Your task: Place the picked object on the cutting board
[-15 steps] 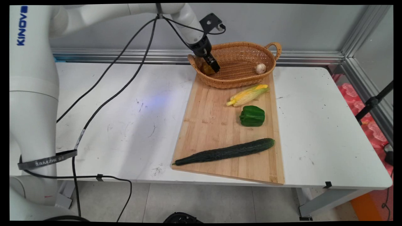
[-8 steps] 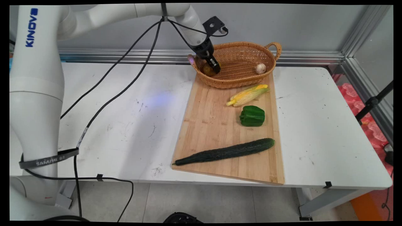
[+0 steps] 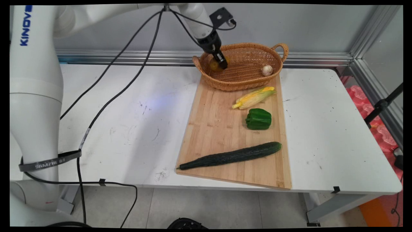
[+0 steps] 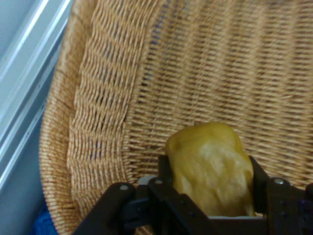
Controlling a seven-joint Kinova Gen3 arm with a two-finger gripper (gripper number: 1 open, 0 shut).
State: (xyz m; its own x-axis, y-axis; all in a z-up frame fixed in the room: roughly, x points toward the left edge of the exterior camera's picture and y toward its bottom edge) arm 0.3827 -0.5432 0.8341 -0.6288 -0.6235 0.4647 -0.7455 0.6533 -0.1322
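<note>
Broadly, a white table (image 3: 322,129) carried a wooden board (image 3: 219,129) that reached from its near edge to a wicker basket (image 3: 251,79) at the far end. On the board lay a long dark cucumber (image 3: 230,156) near the front, a green pepper (image 3: 258,119) beyond it, and a corn cob (image 3: 254,96) in its husk just before the basket. Inside the basket, a small pale garlic bulb (image 3: 266,70) sat against the right wall. At the basket's left end the gripper (image 3: 220,63) was clamped on a yellow lump (image 4: 210,166) with a rough skin, one finger (image 4: 165,183) on each side of it. The lump hung over the woven floor, close to the left rim; whether it touched the floor could not be told.
</note>
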